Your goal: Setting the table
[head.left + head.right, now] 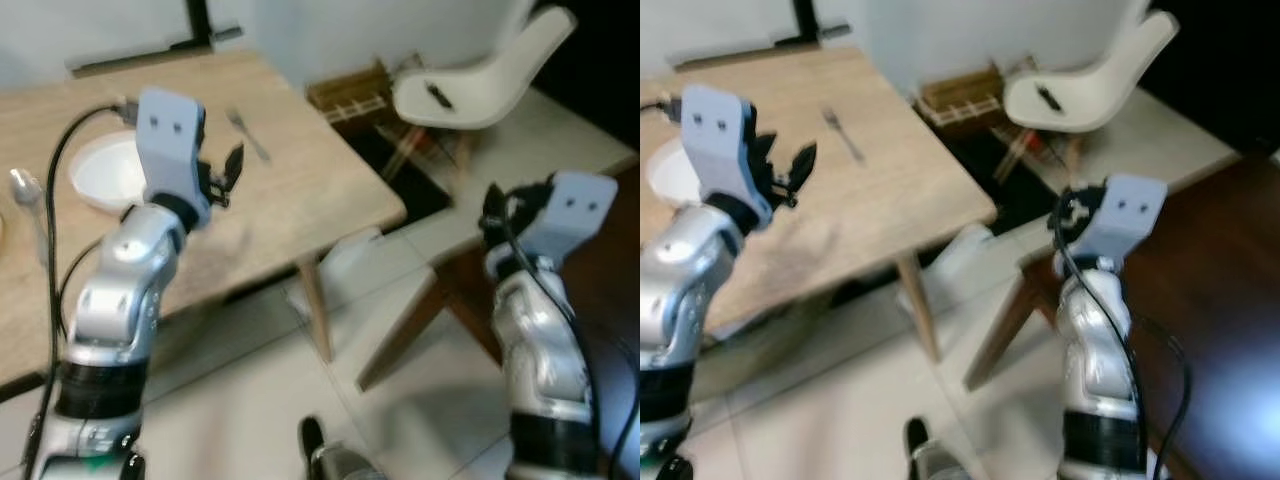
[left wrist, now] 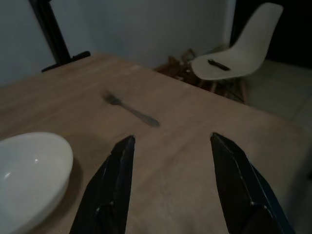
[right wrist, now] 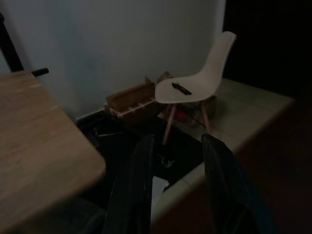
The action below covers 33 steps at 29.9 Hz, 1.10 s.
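On the wooden table [image 2: 204, 126], fork [image 2: 131, 109] just beyond the left tool [image 2: 168, 146], fingers spread wide, empty.

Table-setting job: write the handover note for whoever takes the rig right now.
Left gripper: open, empty, hovering over the wooden table between the white bowl and the fork.
Right gripper: open, empty, off the table's edge, facing the white chair.
Done: bowl, fork and a spoon lie on the table.
Left: probably back away from the table.
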{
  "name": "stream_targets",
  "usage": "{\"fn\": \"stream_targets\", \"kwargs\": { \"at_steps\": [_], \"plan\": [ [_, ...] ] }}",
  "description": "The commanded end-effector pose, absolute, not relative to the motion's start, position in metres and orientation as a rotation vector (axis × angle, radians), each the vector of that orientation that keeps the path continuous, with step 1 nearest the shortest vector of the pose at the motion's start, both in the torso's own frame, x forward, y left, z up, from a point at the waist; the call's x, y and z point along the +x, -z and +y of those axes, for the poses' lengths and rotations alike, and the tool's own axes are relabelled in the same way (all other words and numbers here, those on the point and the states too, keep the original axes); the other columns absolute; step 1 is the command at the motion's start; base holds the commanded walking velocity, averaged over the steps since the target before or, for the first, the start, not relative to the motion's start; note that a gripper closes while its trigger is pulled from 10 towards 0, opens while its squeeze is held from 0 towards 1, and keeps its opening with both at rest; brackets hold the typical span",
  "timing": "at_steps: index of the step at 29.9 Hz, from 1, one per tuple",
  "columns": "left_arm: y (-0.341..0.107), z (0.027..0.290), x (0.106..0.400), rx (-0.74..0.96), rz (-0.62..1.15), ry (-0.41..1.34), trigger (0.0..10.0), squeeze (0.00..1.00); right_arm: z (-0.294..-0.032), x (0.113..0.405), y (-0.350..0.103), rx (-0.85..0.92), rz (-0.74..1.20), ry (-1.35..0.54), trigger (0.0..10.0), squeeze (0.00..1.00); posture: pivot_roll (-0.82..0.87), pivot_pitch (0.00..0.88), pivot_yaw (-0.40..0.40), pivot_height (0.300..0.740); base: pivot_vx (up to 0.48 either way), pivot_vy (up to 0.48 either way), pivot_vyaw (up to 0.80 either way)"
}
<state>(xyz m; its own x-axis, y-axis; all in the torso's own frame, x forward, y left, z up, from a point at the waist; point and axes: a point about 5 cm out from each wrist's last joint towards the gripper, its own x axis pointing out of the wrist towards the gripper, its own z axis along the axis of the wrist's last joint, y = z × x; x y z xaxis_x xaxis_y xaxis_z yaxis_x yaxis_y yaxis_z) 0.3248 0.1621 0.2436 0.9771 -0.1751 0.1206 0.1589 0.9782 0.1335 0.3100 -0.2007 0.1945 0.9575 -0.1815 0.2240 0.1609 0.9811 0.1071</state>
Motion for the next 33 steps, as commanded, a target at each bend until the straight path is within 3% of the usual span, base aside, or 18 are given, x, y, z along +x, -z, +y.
{"fn": "stream_targets", "kwargs": {
  "at_steps": [1, 25, 33],
  "plan": [
    [-0.2508, 0.1627, 0.3241, 0.132, -0.160, 0.167, 10.0, 0.00, -0.2001, 0.3099, -0.1941, 0.084, -0.233, 0.172, 10.0, 0.00, -0.07, 0.040, 0.046, 0.740, -0.465, 0.000, -0.54],
    [-0.2498, 0.1620, 0.3251, 0.131, -0.159, 0.172, 10.0, 0.00, -0.2014, 0.3095, -0.1898, 0.064, -0.215, 0.175, 10.0, 0.00, -0.07, 0.039, 0.048, 0.740, -0.467, 0.000, 0.00],
    [-0.2501, 0.1610, 0.3260, 0.110, -0.154, 0.169, 10.0, 0.00, -0.2014, 0.3090, -0.1893, 0.064, -0.213, 0.176, 10.0, 0.00, -0.07, 0.043, 0.052, 0.740, -0.039, 0.000, 0.00]
  ]
}}
